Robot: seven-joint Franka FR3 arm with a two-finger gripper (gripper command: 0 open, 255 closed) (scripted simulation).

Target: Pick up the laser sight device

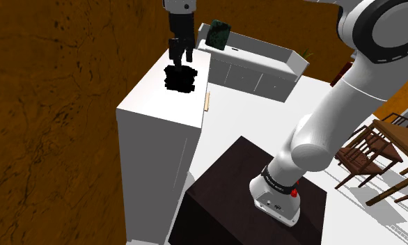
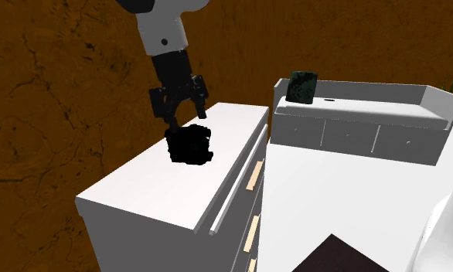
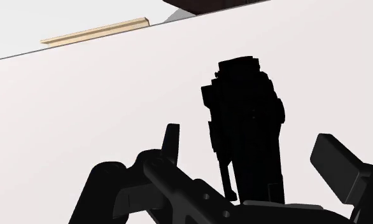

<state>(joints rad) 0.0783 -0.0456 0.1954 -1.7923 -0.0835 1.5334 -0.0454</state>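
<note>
1. Zero lift so far: tool (image 2: pixel 185 117) spread, straddling the black laser sight (image 2: pixel 189 144) without touching it; sight sits on the white counter (image 2: pixel 140 193).
2. Left to do, I'd judge: lower, close, lift.
3. Counter has tan drawer handles (image 2: pixel 253 176); brown wall (image 2: pixel 55 116) behind, white sideboard (image 2: pixel 356 127) with dark green box (image 2: pixel 302 86) beyond.

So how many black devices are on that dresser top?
1: the laser sight device sits on top of the white dresser, right beneath the open gripper. Something small behind it could be hidden.
</note>
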